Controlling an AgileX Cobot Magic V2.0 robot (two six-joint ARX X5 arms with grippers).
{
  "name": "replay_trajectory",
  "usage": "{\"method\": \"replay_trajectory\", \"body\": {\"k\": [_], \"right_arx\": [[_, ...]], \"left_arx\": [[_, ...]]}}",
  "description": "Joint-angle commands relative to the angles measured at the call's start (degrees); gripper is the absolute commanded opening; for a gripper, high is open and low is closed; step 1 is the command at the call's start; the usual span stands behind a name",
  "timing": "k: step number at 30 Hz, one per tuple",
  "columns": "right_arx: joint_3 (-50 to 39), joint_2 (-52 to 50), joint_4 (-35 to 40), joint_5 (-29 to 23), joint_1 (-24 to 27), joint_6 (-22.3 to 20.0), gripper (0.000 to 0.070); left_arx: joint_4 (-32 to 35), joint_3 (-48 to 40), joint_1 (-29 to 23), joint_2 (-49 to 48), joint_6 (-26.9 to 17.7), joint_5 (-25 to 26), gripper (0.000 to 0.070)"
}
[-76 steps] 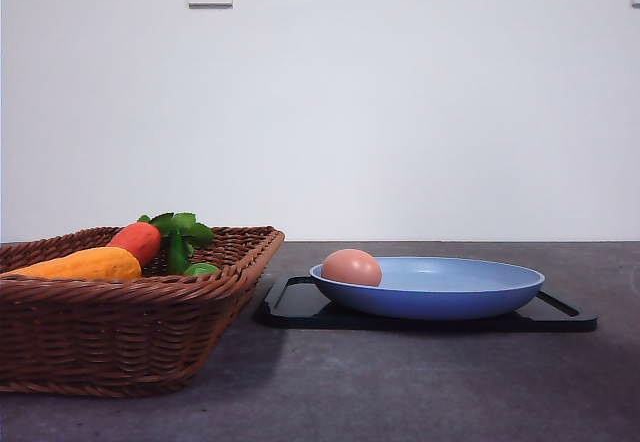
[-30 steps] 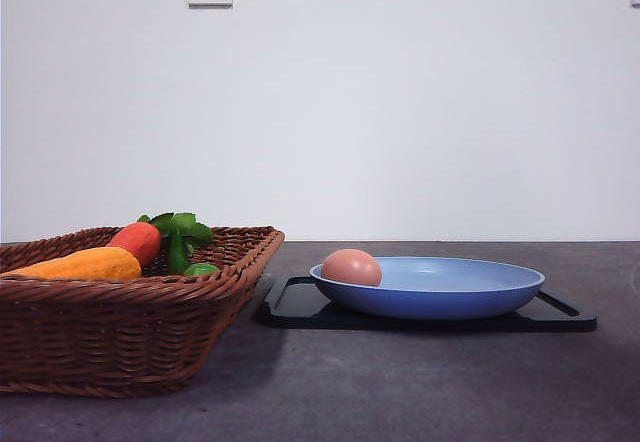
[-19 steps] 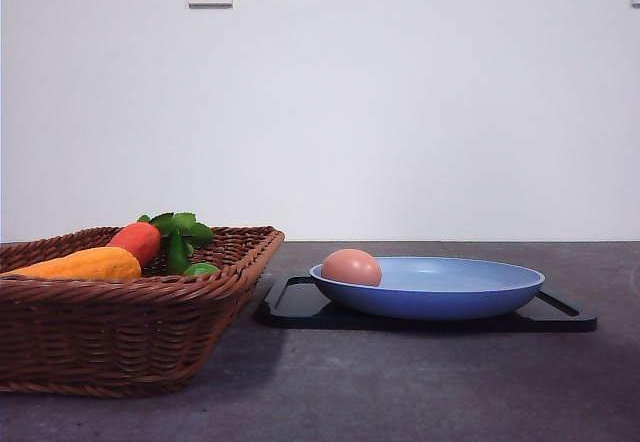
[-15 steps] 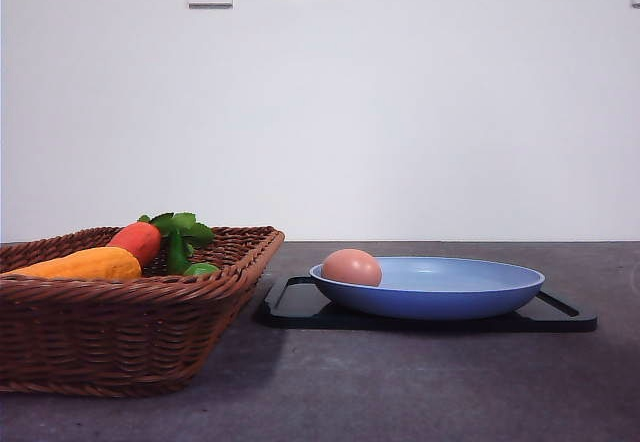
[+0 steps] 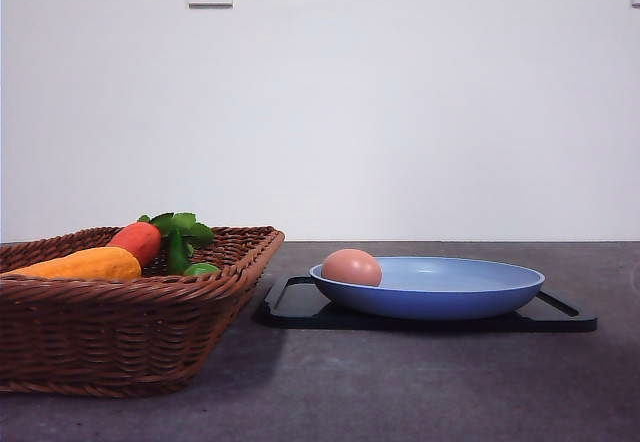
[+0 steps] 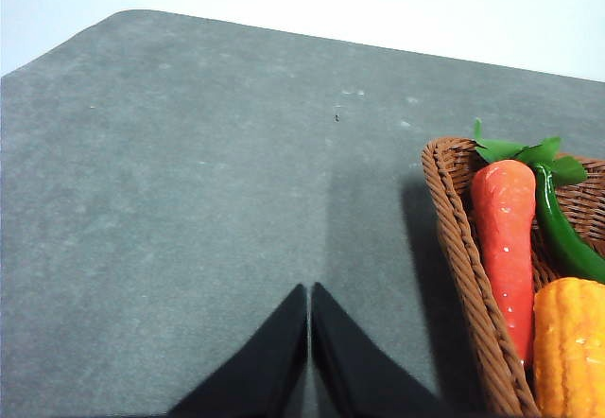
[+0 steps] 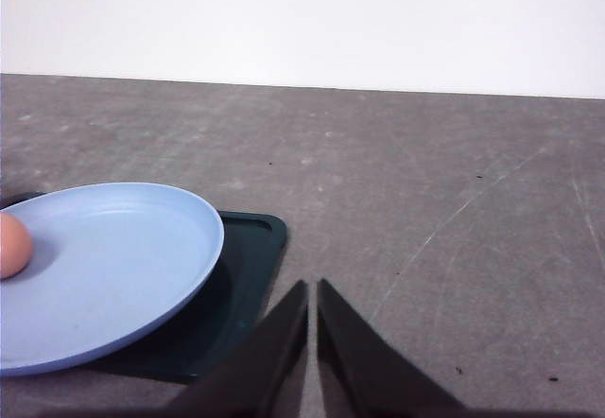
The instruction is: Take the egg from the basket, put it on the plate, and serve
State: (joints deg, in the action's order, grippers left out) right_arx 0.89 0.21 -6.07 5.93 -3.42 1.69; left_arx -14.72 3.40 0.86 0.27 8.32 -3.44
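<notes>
- We see a small, smooth, pinkish-brown oval egg (image 5: 351, 267) lying inside a large, round, shallow light-blue plate (image 5: 450, 292), at about nine o'clock on the plate and touching its raised rim.
- The plate rests on a flat black rectangular tray (image 5: 295, 302) with a cut-out handle at each end, on a dark grey table (image 5: 400, 382).
- At nine o'clock from the plate, just beside the tray, stands a wide, shallow, dark-brown woven wicker basket (image 5: 120, 332) with sloping sides.
- In the basket we see a red-orange toy carrot (image 5: 138, 241) with green leaves, a yellow-orange toy corn cob (image 5: 85, 263) and a green toy pepper (image 6: 562, 234).
- In the left wrist view, the left gripper (image 6: 309, 290) hangs over bare table beside the basket, its two black fingers pressed together and clenched on nothing.
- In the right wrist view, the right gripper (image 7: 312, 286) sits near the tray's corner, apart from the plate, fingers likewise clenched together with nothing between them.
</notes>
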Motion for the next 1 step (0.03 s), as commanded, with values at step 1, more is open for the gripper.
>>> {"method": "replay_trajectory", "body": {"k": [1], "right_arx": [[-0.35,0.00,0.57,-0.17,-0.09,-0.22,0.0000]], "left_arx": [[-0.44,-1.01,-0.11,-0.11,0.13,0.04,0.0000]]}}
